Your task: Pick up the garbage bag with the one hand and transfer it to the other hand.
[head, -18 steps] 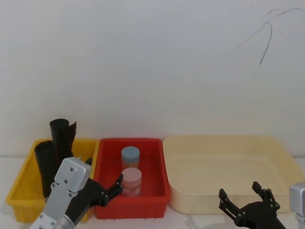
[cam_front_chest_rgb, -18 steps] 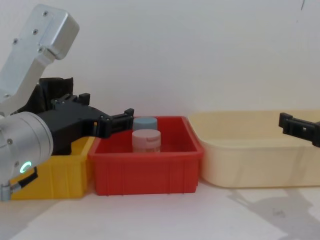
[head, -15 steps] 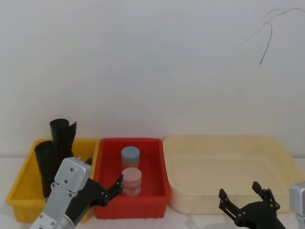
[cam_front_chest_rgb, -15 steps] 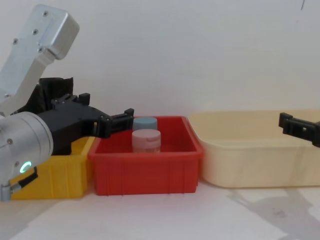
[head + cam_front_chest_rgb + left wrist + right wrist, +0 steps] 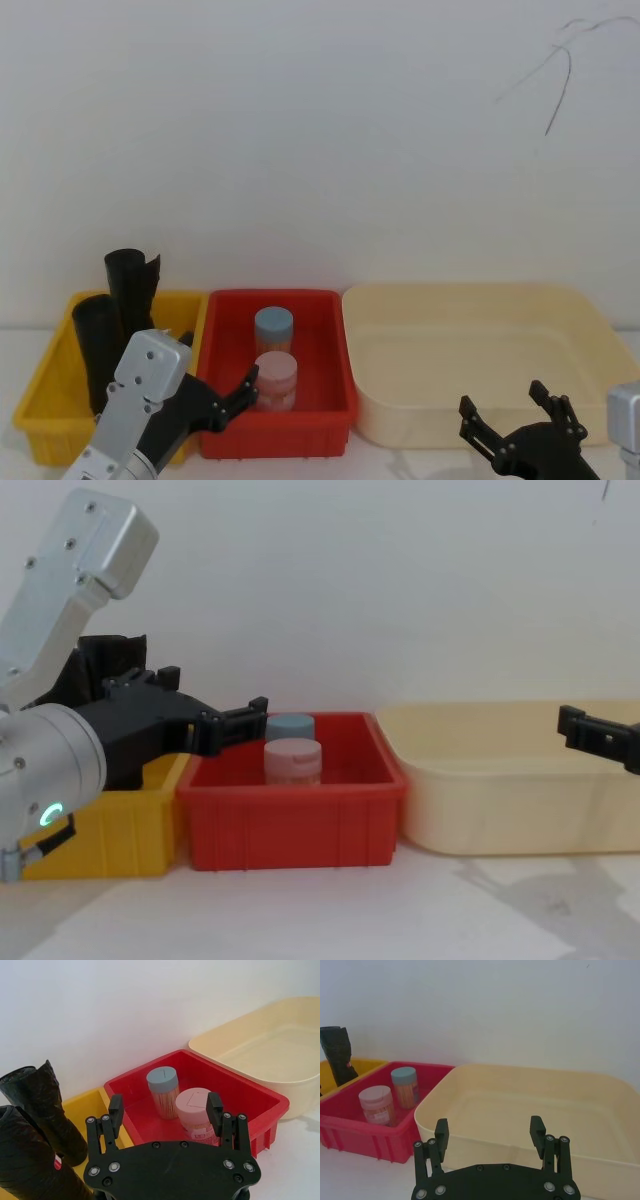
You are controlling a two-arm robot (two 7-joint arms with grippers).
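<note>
The garbage bag (image 5: pixel 25 1160), a thick black crinkled roll with a small red-and-white mark, stands upright in the yellow bin (image 5: pixel 40 405); in the head view it is the nearer, shorter roll (image 5: pixel 95 345). My left gripper (image 5: pixel 165 1102) is open and empty. It hovers to the right of the roll, over the edge between the yellow and red bins (image 5: pixel 218 362), on a silver arm with a green light (image 5: pixel 212 692). My right gripper (image 5: pixel 503 398) is open and empty, low in front of the cream tray (image 5: pixel 489 1126).
A second, plain black roll (image 5: pixel 131 282) stands behind the bag in the yellow bin. The red bin (image 5: pixel 330 415) holds a blue-lidded jar (image 5: pixel 273 325) and a pink-lidded jar (image 5: pixel 276 378). A wide cream tray (image 5: pixel 590 320) sits on the right. A white wall stands behind.
</note>
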